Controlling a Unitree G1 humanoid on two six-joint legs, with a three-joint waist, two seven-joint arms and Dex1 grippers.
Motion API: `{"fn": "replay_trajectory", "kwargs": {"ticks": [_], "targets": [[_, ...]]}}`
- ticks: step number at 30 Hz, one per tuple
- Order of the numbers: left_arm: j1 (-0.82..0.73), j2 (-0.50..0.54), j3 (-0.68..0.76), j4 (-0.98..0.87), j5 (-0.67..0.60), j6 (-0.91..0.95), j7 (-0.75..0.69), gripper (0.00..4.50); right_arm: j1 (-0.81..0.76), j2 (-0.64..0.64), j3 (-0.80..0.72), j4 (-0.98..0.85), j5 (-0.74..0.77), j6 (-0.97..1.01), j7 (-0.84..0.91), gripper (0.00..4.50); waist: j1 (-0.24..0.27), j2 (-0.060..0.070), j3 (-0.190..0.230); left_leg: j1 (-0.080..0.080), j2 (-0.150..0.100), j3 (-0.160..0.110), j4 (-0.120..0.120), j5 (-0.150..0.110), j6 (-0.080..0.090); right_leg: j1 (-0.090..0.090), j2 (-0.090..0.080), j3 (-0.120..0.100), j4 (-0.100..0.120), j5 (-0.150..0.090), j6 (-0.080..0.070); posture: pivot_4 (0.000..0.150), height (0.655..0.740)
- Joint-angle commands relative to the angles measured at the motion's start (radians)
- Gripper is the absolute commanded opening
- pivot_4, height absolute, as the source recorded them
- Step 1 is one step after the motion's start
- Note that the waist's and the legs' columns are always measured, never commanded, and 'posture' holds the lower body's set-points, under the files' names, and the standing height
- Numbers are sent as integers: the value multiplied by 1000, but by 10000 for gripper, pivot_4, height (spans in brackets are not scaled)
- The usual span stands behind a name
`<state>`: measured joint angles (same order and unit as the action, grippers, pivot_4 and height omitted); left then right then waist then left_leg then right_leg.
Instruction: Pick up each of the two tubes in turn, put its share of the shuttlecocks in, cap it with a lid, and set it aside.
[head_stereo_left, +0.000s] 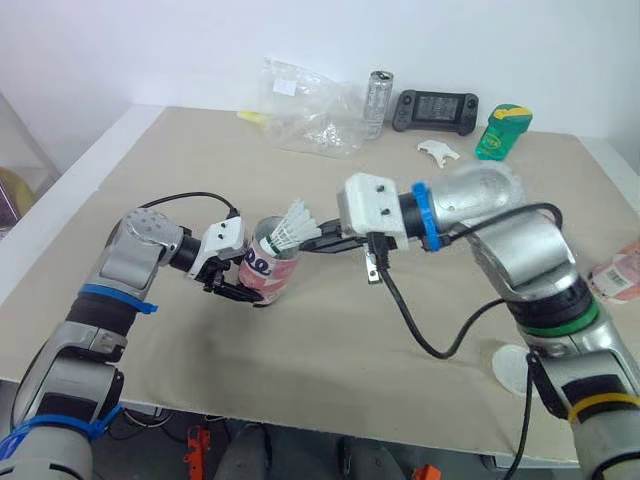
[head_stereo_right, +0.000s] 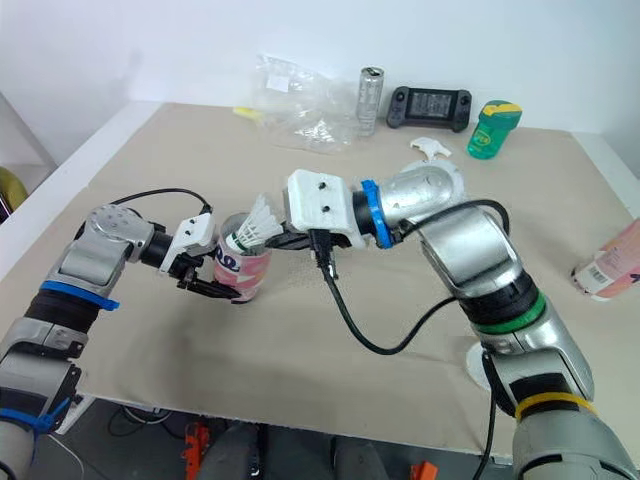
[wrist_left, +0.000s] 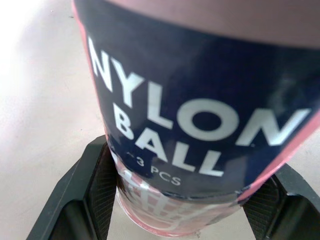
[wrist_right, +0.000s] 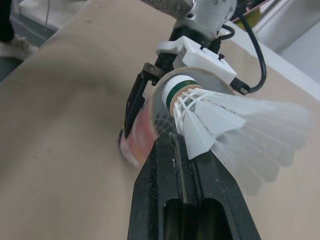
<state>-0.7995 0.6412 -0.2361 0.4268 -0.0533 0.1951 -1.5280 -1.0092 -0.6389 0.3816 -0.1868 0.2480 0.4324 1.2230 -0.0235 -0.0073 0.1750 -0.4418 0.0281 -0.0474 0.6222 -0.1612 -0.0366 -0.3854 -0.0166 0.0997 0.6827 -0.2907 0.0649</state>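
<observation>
My left gripper (head_stereo_left: 238, 291) is clamping the tube (head_stereo_left: 270, 272), centre-left; my right gripper (head_stereo_left: 312, 243) is pinching a shuttlecock (head_stereo_left: 292, 229) at its mouth. Pushing it in looks next.

- The table (head_stereo_left: 330, 340) has a beige top with pale edges.
- A crumpled clear plastic bag (head_stereo_left: 305, 110) lies at the far side, a yellow item (head_stereo_left: 250, 117) just beside it on the left.
- A silver can (head_stereo_left: 377, 103) stands upright against the bag's right end.
- A black handheld console (head_stereo_left: 435, 108) lies right of the can.
- A green bottle (head_stereo_left: 502, 131) stands upright further right, a small white piece (head_stereo_left: 437, 152) near it.
- A pink-labelled tube (head_stereo_right: 610, 262) lies at the right edge.
- A white round lid (head_stereo_left: 508, 368) lies flat near the front right.
</observation>
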Motion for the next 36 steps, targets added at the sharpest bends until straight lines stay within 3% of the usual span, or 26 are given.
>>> {"fn": "replay_trajectory", "kwargs": {"ticks": [1, 3, 12, 15, 16, 19, 32, 36], "targets": [[14, -7, -20, -21, -1, 9, 6, 29887, -47, 17, -22, -1, 19, -11, 44, 11428, 1, 0, 0, 0, 0, 0, 0, 0, 0, 0, 0, 0, 0, 0, 0, 1500, 7394], [15, -6, -20, -25, -3, 13, 9, 29887, -60, 27, -45, -3, 43, 2, 56, 24950, 1, 0, 0, 0, 0, 0, 0, 0, 0, 0, 0, -1, 0, 0, 0, 1500, 7394], [13, -2, -22, -19, -4, 12, 9, 29887, -81, 7, -153, 88, 89, 22, 53, 25753, 1, 0, 0, 0, 0, -1, 0, 0, 0, 1, 0, -1, 0, 0, 0, 1500, 7394], [4, -5, -26, -5, -1, 6, 6, 29887, -88, 45, -106, 99, 53, 15, 39, 19772, 0, 0, 0, 0, 0, -1, 0, 0, 0, 0, 0, -1, 1, 0, -1, 1500, 7394], [0, -7, -27, -1, 0, 3, 5, 29887, -86, 54, -77, 96, 33, -1, 52, 12330, 0, 0, 0, 0, 0, -1, 0, 0, 0, 0, 0, -1, 1, 0, -1, 1500, 7394], [-9, -11, -30, 10, 3, -1, 3, 29887, -115, 85, 26, 148, -80, -94, 70, 94, 0, 0, 0, 0, 0, 0, 0, 0, 0, 0, 0, -1, 1, 0, -1, 1500, 7394], [2, -6, -21, 0, -1, 6, 2, 29887, -328, 316, 330, 614, -378, -523, 265, 94, -2, 0, 0, 0, 0, 0, -1, 1, -1, -1, 0, -1, 1, 1, -2, 1500, 7394], [13, -1, -15, -17, -5, 19, 10, 29887, -357, 413, 369, 766, -477, -617, 213, 94, -9, 0, 0, 4, 2, -1, -2, 1, -2, 1, 1, -2, 2, 1, -3, 1500, 7394]]}}
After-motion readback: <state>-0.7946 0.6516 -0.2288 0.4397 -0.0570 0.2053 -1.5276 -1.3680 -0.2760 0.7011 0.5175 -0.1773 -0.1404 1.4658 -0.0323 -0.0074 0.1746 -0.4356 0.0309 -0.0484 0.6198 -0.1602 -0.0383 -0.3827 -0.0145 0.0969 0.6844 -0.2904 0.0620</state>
